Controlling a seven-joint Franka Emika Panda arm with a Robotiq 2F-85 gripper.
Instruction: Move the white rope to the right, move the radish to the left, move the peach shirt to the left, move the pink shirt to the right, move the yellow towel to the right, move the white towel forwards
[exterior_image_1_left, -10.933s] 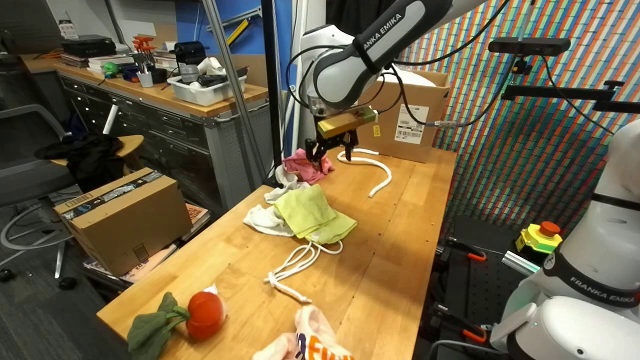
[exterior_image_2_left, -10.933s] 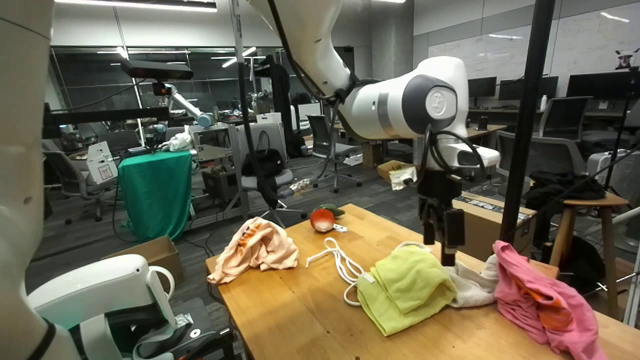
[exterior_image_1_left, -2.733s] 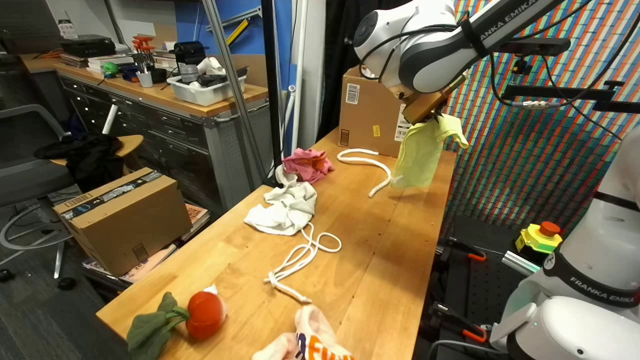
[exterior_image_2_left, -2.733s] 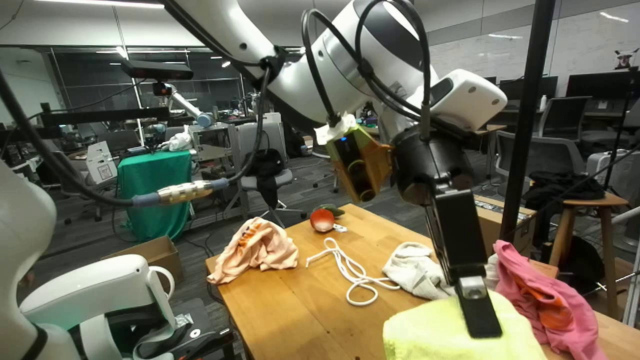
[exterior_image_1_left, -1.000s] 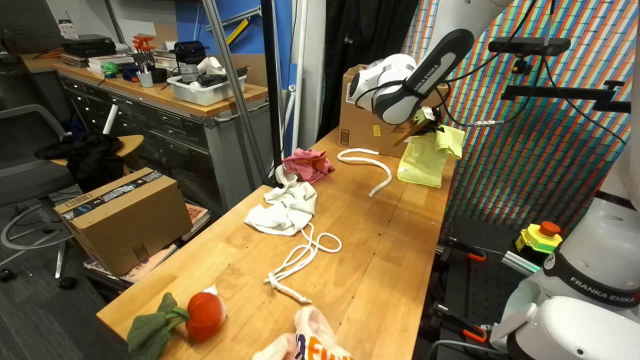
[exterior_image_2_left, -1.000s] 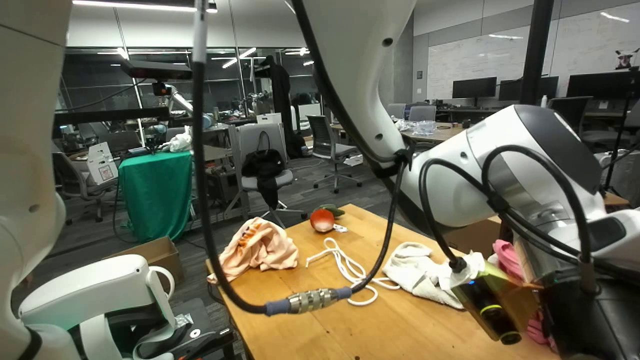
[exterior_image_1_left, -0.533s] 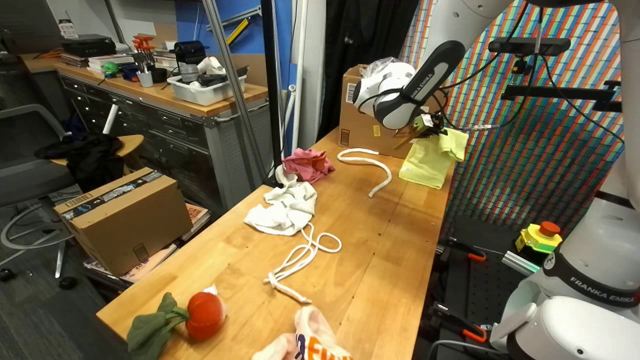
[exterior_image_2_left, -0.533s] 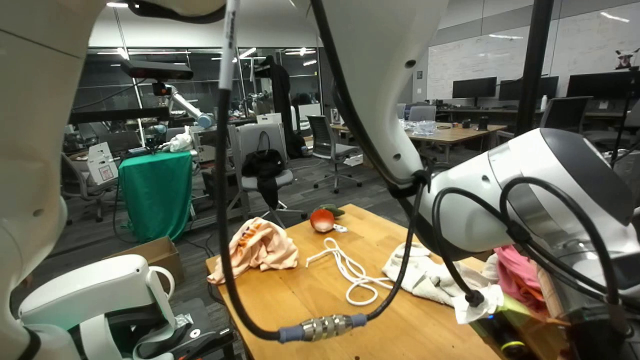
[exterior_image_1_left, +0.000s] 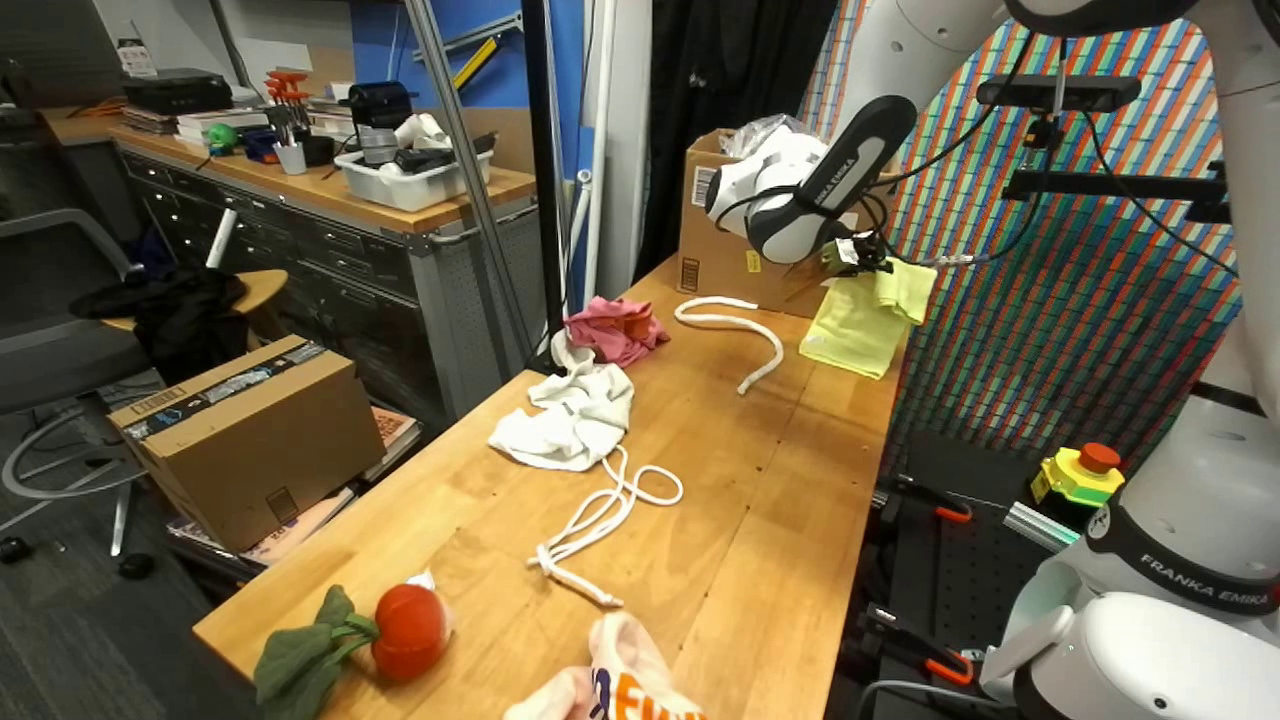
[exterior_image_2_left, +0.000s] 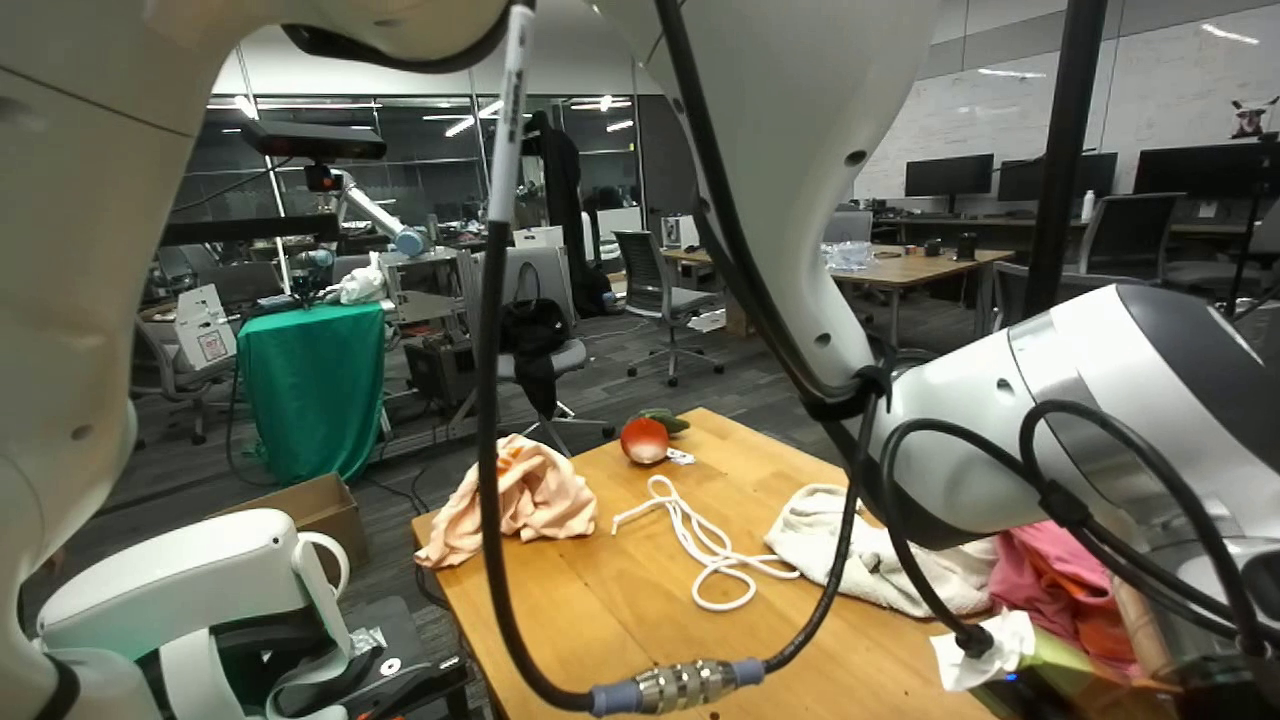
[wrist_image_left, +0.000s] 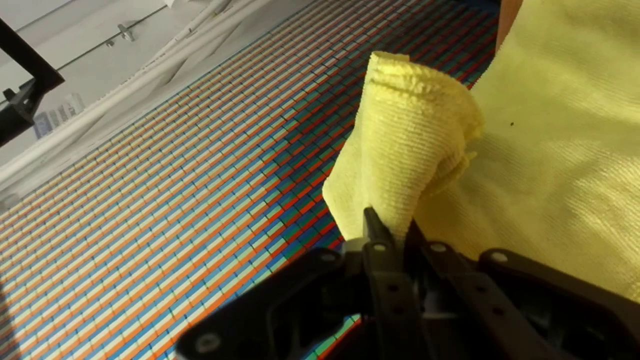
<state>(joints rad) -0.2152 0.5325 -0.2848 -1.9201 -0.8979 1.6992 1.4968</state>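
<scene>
My gripper (wrist_image_left: 392, 220) is shut on a bunched fold of the yellow towel (wrist_image_left: 415, 130), which hangs from it. In an exterior view the towel (exterior_image_1_left: 858, 325) reaches down to the table's far right edge. To its left lies the curved white rope (exterior_image_1_left: 732, 320). The pink shirt (exterior_image_1_left: 612, 332) is crumpled at the table's left edge. The white towel (exterior_image_1_left: 572, 420) is nearer, also along that edge. At the near left corner rests the red radish (exterior_image_1_left: 412, 630), and the peach shirt (exterior_image_1_left: 625, 648) lies at the near end. The yellow towel is out of view behind the arm in an exterior view.
A thin white cord with a knot (exterior_image_1_left: 545, 553) touches the white towel. A cardboard box (exterior_image_1_left: 730, 230) stands behind the rope at the table's far end. A black post (exterior_image_1_left: 545, 180) rises by the left edge. Beyond the right edge sits a red stop button (exterior_image_1_left: 1098, 458).
The yellow towel was lifted off the white towel and cord and carried to the far right. In the last second the gripper has edged slightly lower and rightward with it.
</scene>
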